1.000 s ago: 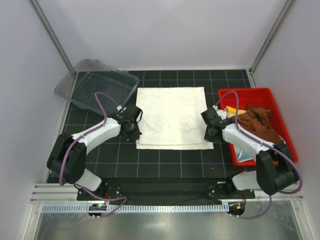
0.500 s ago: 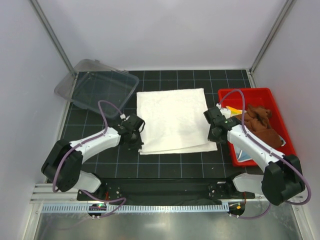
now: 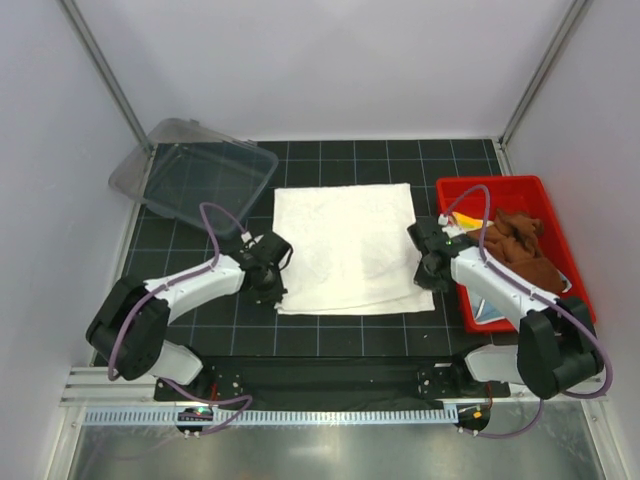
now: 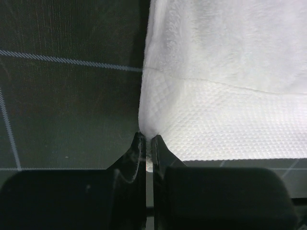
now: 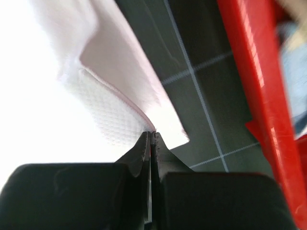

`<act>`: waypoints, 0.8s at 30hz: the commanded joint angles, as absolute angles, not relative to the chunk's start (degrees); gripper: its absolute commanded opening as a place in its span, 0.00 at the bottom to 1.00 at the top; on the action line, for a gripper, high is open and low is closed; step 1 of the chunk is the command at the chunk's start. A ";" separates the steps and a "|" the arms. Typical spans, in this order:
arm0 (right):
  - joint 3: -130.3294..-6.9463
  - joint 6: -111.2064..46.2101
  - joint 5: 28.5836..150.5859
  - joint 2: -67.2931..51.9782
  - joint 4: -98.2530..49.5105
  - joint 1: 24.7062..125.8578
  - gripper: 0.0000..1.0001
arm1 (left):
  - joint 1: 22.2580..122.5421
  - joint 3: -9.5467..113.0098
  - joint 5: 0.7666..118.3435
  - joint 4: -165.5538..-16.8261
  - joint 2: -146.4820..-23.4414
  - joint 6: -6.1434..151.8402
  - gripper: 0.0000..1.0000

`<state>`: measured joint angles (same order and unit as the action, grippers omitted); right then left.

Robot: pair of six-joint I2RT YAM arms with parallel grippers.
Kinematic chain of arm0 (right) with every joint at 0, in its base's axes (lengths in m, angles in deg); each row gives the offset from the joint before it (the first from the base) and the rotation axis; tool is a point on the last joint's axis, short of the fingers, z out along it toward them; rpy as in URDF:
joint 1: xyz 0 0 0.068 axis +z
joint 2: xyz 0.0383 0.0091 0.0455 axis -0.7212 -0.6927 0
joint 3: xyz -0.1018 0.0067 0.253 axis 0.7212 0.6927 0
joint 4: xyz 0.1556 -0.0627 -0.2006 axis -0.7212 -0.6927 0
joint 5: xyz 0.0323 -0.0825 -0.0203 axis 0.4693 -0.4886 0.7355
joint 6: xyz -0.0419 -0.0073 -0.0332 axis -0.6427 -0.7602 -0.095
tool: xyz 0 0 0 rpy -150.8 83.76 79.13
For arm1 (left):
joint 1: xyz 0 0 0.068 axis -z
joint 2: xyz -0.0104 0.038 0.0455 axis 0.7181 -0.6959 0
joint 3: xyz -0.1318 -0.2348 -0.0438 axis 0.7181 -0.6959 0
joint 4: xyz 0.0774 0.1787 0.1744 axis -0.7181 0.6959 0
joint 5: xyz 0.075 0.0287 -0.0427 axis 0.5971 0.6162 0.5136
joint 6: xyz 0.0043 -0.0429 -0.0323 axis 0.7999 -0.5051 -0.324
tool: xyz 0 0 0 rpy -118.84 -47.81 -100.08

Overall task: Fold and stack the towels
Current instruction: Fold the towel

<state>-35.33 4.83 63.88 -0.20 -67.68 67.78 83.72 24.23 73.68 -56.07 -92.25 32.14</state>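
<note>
The large cream-white towel [image 3: 345, 245] lies spread on the black grid mat between the two arms. My left gripper [image 3: 277, 292] is shut on its near-left corner, and the left wrist view shows white cloth [image 4: 225, 72] pinched at the fingertips [image 4: 147, 139]. My right gripper [image 3: 430, 283] is shut on the towel's near-right corner, where folded layers [image 5: 72, 96] meet the tips [image 5: 150, 134]. A rust-brown towel [image 3: 515, 250] lies crumpled in the red bin [image 3: 500, 185], with a light-blue one [image 3: 488, 310] and a bit of yellow one [image 3: 465, 220] partly hidden under the arm.
A clear plastic tub [image 3: 195, 175] sits at the back left of the mat. The red bin's wall [image 5: 249, 72] stands close to the right of my right gripper. White enclosure walls surround the table.
Both grippers, shut on the white towel's near corners, have drawn it a little toward the near edge. The towel's far edge has slid nearer too.
</note>
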 commanded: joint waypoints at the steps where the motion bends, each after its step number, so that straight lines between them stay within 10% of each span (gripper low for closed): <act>1: -48.18 3.32 57.18 -0.75 -74.38 67.25 0.01 | 83.69 32.80 77.31 -48.95 -88.14 33.54 0.00; 24: -22.45 14.39 69.02 13.48 -69.22 59.34 0.01 | 88.00 12.35 74.14 -62.11 -84.88 27.65 0.00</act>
